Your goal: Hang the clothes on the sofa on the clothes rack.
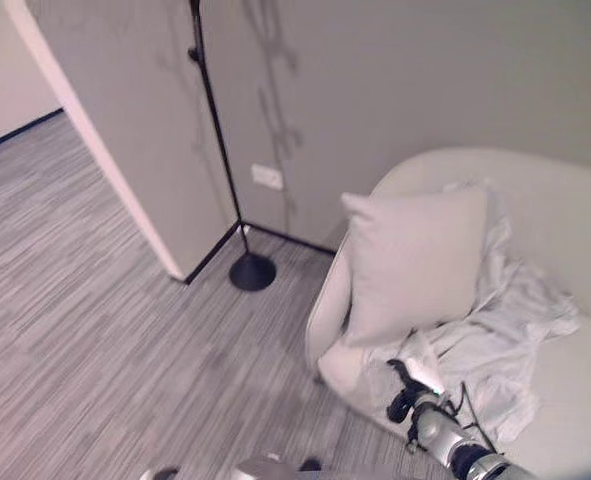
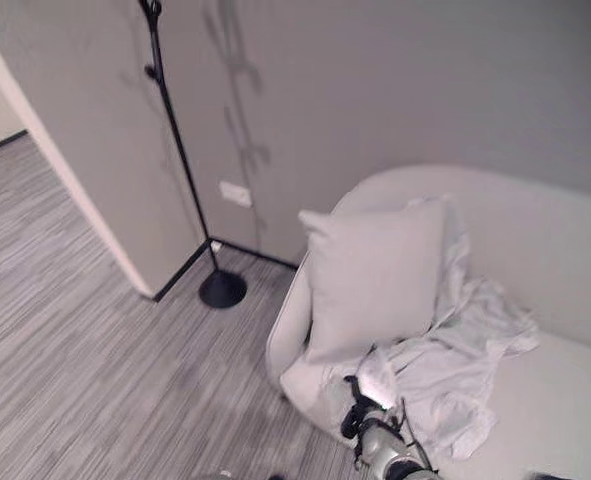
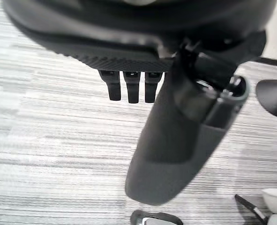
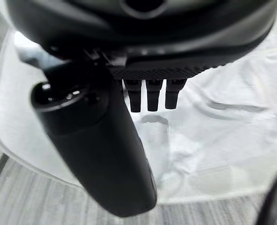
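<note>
A white garment (image 1: 495, 330) lies crumpled on the pale sofa (image 1: 575, 220), spilling from behind a square cushion (image 1: 415, 262) down towards the seat's front edge. The right hand (image 4: 129, 140) hovers just above the cloth near that edge — fingers (image 4: 151, 96) straight, thumb extended, holding nothing. The left hand (image 3: 175, 140) hangs over the striped grey carpet (image 1: 95, 330), fingers likewise straight and empty. The black rack (image 1: 215, 140) stands on its round base in the wall's corner, well apart from the sofa.
</note>
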Controlling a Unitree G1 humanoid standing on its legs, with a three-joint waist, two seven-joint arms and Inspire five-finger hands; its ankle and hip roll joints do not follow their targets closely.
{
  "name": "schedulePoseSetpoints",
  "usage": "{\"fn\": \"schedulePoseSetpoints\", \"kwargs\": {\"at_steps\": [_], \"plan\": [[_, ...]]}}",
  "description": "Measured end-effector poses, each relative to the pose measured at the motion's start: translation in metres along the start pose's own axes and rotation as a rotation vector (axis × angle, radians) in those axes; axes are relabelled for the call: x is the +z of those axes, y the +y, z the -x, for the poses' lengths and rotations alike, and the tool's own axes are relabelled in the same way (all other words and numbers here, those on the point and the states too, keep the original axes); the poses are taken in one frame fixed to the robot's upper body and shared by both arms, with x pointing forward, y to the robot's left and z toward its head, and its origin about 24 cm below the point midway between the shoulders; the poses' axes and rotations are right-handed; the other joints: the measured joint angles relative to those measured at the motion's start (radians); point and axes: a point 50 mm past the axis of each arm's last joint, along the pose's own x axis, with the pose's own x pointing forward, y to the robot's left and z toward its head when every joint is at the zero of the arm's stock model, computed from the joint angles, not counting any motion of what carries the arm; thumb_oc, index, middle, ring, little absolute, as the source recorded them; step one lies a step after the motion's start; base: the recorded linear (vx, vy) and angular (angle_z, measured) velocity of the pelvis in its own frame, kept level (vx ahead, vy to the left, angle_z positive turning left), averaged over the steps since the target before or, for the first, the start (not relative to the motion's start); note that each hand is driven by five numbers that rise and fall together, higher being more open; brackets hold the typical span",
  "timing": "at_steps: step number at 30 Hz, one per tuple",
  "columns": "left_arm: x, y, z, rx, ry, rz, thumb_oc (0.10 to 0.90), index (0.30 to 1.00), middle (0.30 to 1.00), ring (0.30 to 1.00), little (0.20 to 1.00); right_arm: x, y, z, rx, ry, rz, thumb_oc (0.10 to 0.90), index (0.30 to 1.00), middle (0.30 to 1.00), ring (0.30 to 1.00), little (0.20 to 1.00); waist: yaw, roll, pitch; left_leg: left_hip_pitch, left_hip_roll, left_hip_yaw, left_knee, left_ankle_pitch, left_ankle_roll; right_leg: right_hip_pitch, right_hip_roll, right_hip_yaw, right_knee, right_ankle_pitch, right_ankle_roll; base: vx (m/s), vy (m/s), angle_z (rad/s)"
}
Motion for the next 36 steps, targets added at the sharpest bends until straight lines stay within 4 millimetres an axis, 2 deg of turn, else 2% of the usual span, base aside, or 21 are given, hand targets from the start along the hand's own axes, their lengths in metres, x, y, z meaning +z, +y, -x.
{"fn": "schedulePoseSetpoints", "kwargs": {"at_steps": [1, 2, 3, 4, 5, 6, 8, 9, 11, 12, 13, 14, 15, 16, 17, 20, 22, 24, 28, 30, 36], "plan": [[0.014, 0.011, -0.004, 0.016, -0.056, -0.039, 0.8, 0.9, 0.9, 0.9, 0.9, -0.01, 0.002, 0.001, 0.023, 0.035, 0.015, 0.8, 0.9, 0.9, 0.9, 0.9, -0.005, -0.015, -0.001, 0.017, -0.014, -0.036, -0.001, -0.001, 0.022, -0.081, -0.018, 0.002, 0.165, -0.016, 0.013, 0.2, 0.206, 0.77], [0.028, 0.015, -0.006, 0.013, -0.118, -0.099, 0.8, 0.9, 0.9, 0.9, 0.9, -0.024, 0.0, 0.002, 0.037, 0.071, 0.053, 0.8, 0.9, 0.9, 0.9, 0.9, 0.003, -0.019, 0.005, 0.025, -0.034, -0.06, 0.005, -0.006, 0.048, -0.16, -0.05, -0.001, 0.35, -0.025, -0.002, 0.13, 0.072, 0.77], [0.039, 0.014, -0.007, -0.004, -0.155, -0.151, 0.8, 0.9, 0.9, 0.9, 0.9, -0.035, -0.003, 0.003, 0.039, 0.11, 0.075, 0.8, 0.9, 0.9, 0.9, 0.9, 0.008, -0.012, 0.011, 0.045, -0.036, -0.072, 0.007, -0.007, 0.057, -0.204, -0.058, -0.009, 0.438, -0.03, -0.007, 0.08, 0.024, 0.58], [0.041, 0.012, -0.007, -0.015, -0.169, -0.161, 0.8, 0.9, 0.9, 0.9, 0.9, -0.041, -0.003, 0.004, 0.042, 0.127, 0.082, 0.8, 0.9, 0.9, 0.9, 0.9, 0.01, 0.004, 0.012, 0.049, -0.035, -0.082, 0.01, -0.008, 0.057, -0.218, -0.057, -0.017, 0.417, -0.036, -0.016, 0.01, -0.134, 0.54], [0.056, 0.011, -0.008, -0.023, -0.225, -0.178, 0.8, 0.9, 0.9, 0.9, 0.9, -0.048, -0.01, 0.004, 0.031, 0.138, 0.101, 0.8, 0.9, 0.9, 0.9, 0.9, 0.006, 0.013, 0.009, 0.045, -0.031, -0.102, 0.012, -0.009, 0.053, -0.229, -0.03, -0.022, 0.266, -0.039, -0.017, 0.01, -0.177, 0.71], [0.078, 0.012, -0.009, -0.015, -0.279, -0.194, 0.8, 0.9, 0.9, 0.9, 0.9, -0.058, -0.021, 0.005, 0.008, 0.142, 0.105, 0.8, 0.9, 0.9, 0.9, 0.9, -0.008, 0.025, 0.026, 0.03, -0.027, -0.136, 0.012, -0.002, 0.024, -0.236, 0.026, -0.003, 0.048, -0.039, -0.026, 0.06, -0.241, 0.95], [0.088, 0.016, -0.009, -0.006, -0.325, -0.205, 0.8, 0.9, 0.9, 0.9, 0.9, -0.061, -0.028, 0.004, -0.015, 0.142, 0.092, 0.8, 0.9, 0.9, 0.9, 0.9, -0.031, 0.022, 0.027, 0.024, -0.03, -0.17, -0.001, 0.001, 0.015, -0.254, 0.057, -0.011, -0.056, -0.029, -0.02, 0.13, -0.137, 0.74], [0.087, 0.017, -0.009, 0.003, -0.33, -0.185, 0.8, 0.9, 0.9, 0.9, 0.9, -0.063, -0.03, 0.004, -0.017, 0.154, 0.098, 0.8, 0.9, 0.9, 0.9, 0.9, -0.033, 0.005, 0.019, 0.038, -0.035, -0.173, -0.014, 0.002, 0.015, -0.255, 0.086, -0.045, -0.124, 0.012, -0.035, 0.1, -0.105, 0.21], [0.076, 0.017, -0.009, 0.01, -0.297, -0.144, 0.8, 0.9, 0.9, 0.9, 0.9, -0.059, -0.032, 0.003, -0.023, 0.134, 0.111, 0.8, 0.9, 0.9, 0.9, 0.9, -0.039, -0.027, -0.002, 0.031, -0.063, -0.172, -0.012, 0.0, 0.012, -0.222, 0.124, -0.039, -0.264, 0.121, -0.092, 0.05, -0.104, 0.14], [0.068, 0.013, -0.007, -0.002, -0.281, -0.143, 0.8, 0.9, 0.9, 0.9, 0.9, -0.061, -0.033, 0.004, -0.021, 0.141, 0.12, 0.8, 0.9, 0.9, 0.9, 0.9, -0.03, -0.045, 0.002, 0.022, -0.091, -0.153, 0.017, -0.02, -0.02, -0.179, 0.118, -0.029, -0.346, 0.214, -0.117, -0.05, -0.13, 0.0], [0.066, 0.011, -0.007, -0.005, -0.273, -0.138, 0.8, 0.9, 0.9, 0.9, 0.9, -0.06, -0.035, 0.002, -0.024, 0.14, 0.121, 0.8, 0.9, 0.9, 0.9, 0.9, -0.016, -0.061, 0.014, -0.017, -0.121, -0.13, 0.086, -0.048, -0.054, -0.182, 0.087, -0.017, -0.344, 0.224, -0.118, -0.06, -0.126, 0.14], [0.07, 0.014, -0.008, -0.002, -0.291, -0.149, 0.8, 0.9, 0.9, 0.9, 0.9, -0.059, -0.037, 0.002, -0.034, 0.143, 0.125, 0.8, 0.9, 0.9, 0.9, 0.9, -0.019, -0.107, 0.047, -0.161, -0.182, -0.12, 0.292, -0.126, -0.05, -0.203, 0.032, -0.039, -0.344, 0.233, -0.109, -0.05, -0.088, 0.45], [0.081, 0.022, -0.008, 0.018, -0.332, -0.149, 0.8, 0.9, 0.9, 0.9, 0.9, -0.06, -0.038, 0.002, -0.036, 0.148, 0.126, 0.8, 0.9, 0.9, 0.9, 0.9, -0.023, -0.126, 0.062, -0.244, -0.167, -0.134, 0.336, -0.166, -0.032, -0.221, 0.008, -0.045, -0.344, 0.232, -0.108, -0.04, -0.072, 0.88], [0.092, 0.03, -0.009, 0.05, -0.368, -0.13, 0.8, 0.9, 0.9, 0.9, 0.9, -0.061, -0.044, 0.001, -0.041, 0.151, 0.13, 0.8, 0.9, 0.9, 0.9, 0.9, -0.025, -0.128, 0.083, -0.319, -0.047, -0.143, 0.257, -0.154, -0.071, -0.239, 0.025, -0.056, -0.343, 0.234, -0.102, -0.06, -0.062, 0.49], [0.083, 0.032, -0.009, 0.063, -0.338, -0.125, 0.8, 0.9, 0.9, 0.9, 0.9, -0.058, -0.045, -0.001, -0.044, 0.147, 0.14, 0.8, 0.9, 0.9, 0.9, 0.9, -0.002, -0.124, 0.101, -0.3, 0.049, -0.088, 0.136, -0.037, -0.152, -0.232, 0.039, -0.043, -0.344, 0.219, -0.074, -0.09, -0.078, 0.05], [0.068, 0.032, -0.009, 0.06, -0.287, -0.14, 0.8, 0.9, 0.9, 0.9, 0.9, -0.062, -0.043, 0.001, -0.028, 0.14, 0.211, 0.8, 0.9, 0.9, 0.9, 0.9, 0.008, -0.123, 0.123, -0.289, 0.032, -0.086, 0.098, -0.006, -0.147, -0.236, 0.011, -0.047, -0.349, 0.236, -0.051, -0.08, -0.049, -0.05], [0.074, 0.036, -0.01, 0.075, -0.301, -0.141, 0.8, 0.9, 0.9, 0.9, 0.9, -0.061, -0.046, 0.0, -0.035, 0.132, 0.236, 0.8, 0.9, 0.9, 0.9, 0.9, 0.024, -0.127, 0.133, -0.313, 0.015, -0.077, 0.098, -0.009, -0.137, -0.26, -0.004, -0.056, -0.349, 0.222, -0.058, -0.05, -0.045, -0.07], [0.081, 0.042, -0.01, 0.103, -0.324, -0.131, 0.8, 0.9, 0.9, 0.9, 0.9, -0.05, -0.048, -0.002, -0.042, 0.08, 0.291, 0.8, 0.9, 0.9, 0.9, 0.9, 0.024, -0.119, 0.14, -0.354, 0.008, -0.078, 0.104, 0.0, -0.135, -0.296, -0.004, -0.053, -0.349, 0.219, -0.052, -0.03, -0.041, 0.02], [0.091, 0.05, -0.01, 0.15, -0.358, -0.103, 0.8, 0.9, 0.9, 0.9, 0.9, -0.012, -0.048, -0.003, -0.076, -0.127, 0.355, 0.8, 0.9, 0.9, 0.9, 0.9, 0.024, -0.088, 0.166, -0.411, 0.011, -0.086, 0.118, 0.007, -0.148, -0.346, 0.01, -0.049, -0.345, 0.227, -0.042, -0.02, -0.039, 0.02], [0.092, 0.051, -0.009, 0.169, -0.365, -0.092, 0.8, 0.9, 0.9, 0.9, 0.9, -0.004, -0.043, 0.0, -0.081, -0.179, 0.381, 0.8, 0.9, 0.9, 0.9, 0.9, 0.026, -0.084, 0.171, -0.422, 0.022, -0.087, 0.115, 0.008, -0.153, -0.359, 0.022, -0.046, -0.344, 0.228, -0.042, 0.0, -0.031, 0.0], [0.086, 0.05, -0.008, 0.187, -0.359, -0.085, 0.8, 0.9, 0.9, 0.9, 0.9, -0.01, -0.035, 0.012, -0.091, -0.239, 0.504, 0.8, 0.9, 0.9, 0.9, 0.9, 0.024, -0.106, 0.186, -0.382, 0.043, -0.071, 0.115, -0.001, -0.162, -0.331, 0.041, -0.023, -0.349, 0.23, -0.047, -0.04, -0.066, -0.11]]}}
